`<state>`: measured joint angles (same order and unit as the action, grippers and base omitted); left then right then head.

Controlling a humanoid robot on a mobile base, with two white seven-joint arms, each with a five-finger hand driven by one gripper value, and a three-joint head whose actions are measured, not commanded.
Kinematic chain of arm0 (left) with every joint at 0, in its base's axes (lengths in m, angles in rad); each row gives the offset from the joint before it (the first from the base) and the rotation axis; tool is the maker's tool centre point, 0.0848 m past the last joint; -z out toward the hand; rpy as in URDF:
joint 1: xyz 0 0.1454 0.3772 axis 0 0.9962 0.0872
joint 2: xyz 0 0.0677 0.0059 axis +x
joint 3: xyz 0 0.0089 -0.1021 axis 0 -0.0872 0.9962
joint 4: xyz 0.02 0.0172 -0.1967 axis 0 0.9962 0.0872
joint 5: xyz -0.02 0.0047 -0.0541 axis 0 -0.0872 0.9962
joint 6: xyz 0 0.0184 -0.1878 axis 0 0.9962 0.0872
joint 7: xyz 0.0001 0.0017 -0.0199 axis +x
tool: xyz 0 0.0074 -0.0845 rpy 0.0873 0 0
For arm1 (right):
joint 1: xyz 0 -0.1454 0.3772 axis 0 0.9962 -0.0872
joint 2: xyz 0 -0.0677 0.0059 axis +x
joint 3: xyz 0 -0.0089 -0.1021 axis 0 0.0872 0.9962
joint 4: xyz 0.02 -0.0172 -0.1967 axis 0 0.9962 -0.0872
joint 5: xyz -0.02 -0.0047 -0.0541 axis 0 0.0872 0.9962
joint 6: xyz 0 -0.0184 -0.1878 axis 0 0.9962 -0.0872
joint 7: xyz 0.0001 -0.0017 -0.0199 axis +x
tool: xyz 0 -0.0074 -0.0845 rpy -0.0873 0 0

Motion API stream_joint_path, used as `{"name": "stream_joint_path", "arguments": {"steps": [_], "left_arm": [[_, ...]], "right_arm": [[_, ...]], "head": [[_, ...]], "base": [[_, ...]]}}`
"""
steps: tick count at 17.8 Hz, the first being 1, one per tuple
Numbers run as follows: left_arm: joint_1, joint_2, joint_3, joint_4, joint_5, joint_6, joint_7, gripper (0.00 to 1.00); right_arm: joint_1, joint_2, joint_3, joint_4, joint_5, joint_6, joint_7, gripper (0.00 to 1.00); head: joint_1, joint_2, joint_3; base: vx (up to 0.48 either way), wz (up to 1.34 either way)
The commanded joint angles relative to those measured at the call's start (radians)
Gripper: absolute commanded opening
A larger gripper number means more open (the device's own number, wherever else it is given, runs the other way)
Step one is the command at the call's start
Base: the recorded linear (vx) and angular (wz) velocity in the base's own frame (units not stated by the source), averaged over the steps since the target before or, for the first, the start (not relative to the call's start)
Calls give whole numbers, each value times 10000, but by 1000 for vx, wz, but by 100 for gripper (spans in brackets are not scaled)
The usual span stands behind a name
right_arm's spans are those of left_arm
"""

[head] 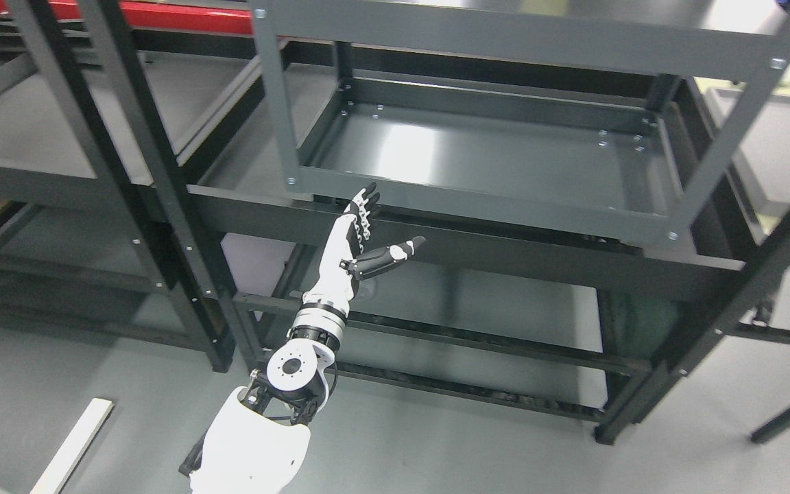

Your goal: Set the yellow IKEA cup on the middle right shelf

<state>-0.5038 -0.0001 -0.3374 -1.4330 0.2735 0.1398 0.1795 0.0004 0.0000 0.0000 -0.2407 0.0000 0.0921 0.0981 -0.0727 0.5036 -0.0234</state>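
No yellow cup shows anywhere in the head view. My left hand reaches up from the bottom left of the middle, palm turned right, fingers stretched straight and thumb spread out, holding nothing. It hovers just in front of the front rim of a dark grey tray-like metal shelf, near that shelf's left front corner. The shelf surface is bare and reflects light. My right arm is out of the picture.
A lower shelf lies under the tray shelf, behind my hand. A second dark rack stands to the left, its uprights close to my forearm. A white plank lies on the grey floor at lower left.
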Motion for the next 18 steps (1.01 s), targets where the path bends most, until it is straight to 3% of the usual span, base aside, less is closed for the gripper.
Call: {"name": "stream_joint_path", "arguments": {"steps": [1, 7, 12, 18], "left_arm": [[176, 175, 1042, -89, -50, 44, -814, 98], [466, 175, 1593, -258, -81, 74, -737, 99], [1786, 175, 1794, -1071, -280, 59, -768, 98], [2569, 175, 2268, -1715, -1354, 105, -859, 94]], "right_arm": [[104, -175, 169, -1, -245, -1, -2147, 99], [104, -175, 169, -1, -245, -1, -2147, 99], [104, -175, 169, -1, -245, -1, -2147, 99], [104, -175, 169, -1, -245, -1, -2147, 99]], "head": [[0, 0, 0], [0, 0, 0], [0, 0, 0], [0, 0, 0]], "base": [[-70, -383], [-36, -157], [0, 0], [0, 0]]}}
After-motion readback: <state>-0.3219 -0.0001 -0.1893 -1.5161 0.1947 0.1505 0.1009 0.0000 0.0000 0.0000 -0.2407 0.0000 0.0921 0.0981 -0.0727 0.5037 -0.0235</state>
